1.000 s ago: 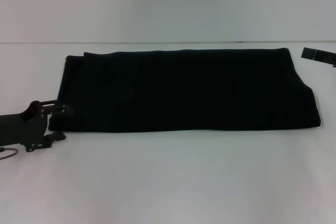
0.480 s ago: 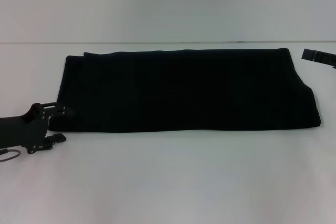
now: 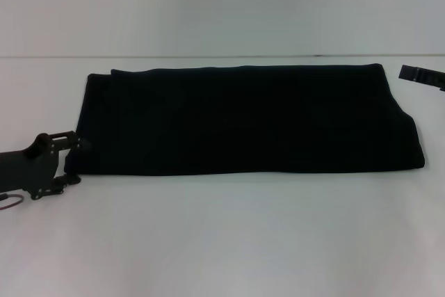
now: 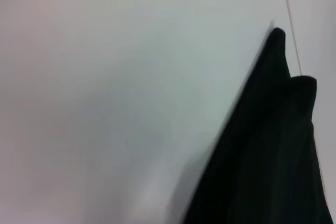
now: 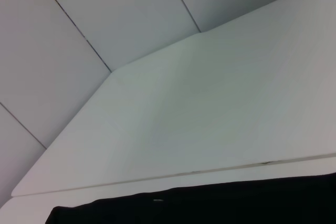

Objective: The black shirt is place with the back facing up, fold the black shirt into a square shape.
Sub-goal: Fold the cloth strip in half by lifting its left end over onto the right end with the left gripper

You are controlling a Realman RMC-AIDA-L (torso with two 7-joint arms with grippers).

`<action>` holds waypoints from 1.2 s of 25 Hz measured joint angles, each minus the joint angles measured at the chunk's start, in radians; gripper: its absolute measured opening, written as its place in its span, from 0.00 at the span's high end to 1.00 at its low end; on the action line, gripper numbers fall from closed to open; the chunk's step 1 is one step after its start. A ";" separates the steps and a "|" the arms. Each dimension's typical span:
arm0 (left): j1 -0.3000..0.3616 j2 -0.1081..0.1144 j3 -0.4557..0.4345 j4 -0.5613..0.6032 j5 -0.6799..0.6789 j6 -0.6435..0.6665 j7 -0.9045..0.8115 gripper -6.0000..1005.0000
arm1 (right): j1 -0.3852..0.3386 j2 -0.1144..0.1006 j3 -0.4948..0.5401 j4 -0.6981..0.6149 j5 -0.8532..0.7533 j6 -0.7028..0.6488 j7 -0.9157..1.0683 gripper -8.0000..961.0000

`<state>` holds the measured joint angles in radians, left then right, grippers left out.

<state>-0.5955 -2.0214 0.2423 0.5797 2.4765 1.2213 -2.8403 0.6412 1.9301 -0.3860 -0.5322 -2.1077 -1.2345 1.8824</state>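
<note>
The black shirt (image 3: 247,119) lies flat on the white table (image 3: 222,234), folded into a long band with its plain side up. My left gripper (image 3: 74,160) sits low at the shirt's near-left corner. It is open, one finger on each side of that corner's edge. The left wrist view shows the shirt (image 4: 268,156) as a dark wedge on the table. Only a part of my right gripper (image 3: 421,74) shows, at the far right edge, clear of the cloth. In the right wrist view the shirt's edge (image 5: 210,208) runs below a bare table and wall.
A seam in the table runs right behind the shirt, with more white tabletop beyond it. White tabletop stretches in front of the shirt and to its left.
My left gripper has drawn back a little to the left, away from the shirt's corner. The shirt and the right gripper have not moved.
</note>
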 joint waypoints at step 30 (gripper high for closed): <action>-0.029 0.006 0.009 -0.007 -0.001 -0.045 0.114 0.27 | 0.005 0.000 0.007 -0.009 0.000 0.000 0.003 0.27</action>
<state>-0.6243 -2.0155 0.2516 0.5727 2.4757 1.1763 -2.7263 0.6458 1.9297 -0.3788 -0.5415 -2.1077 -1.2348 1.8853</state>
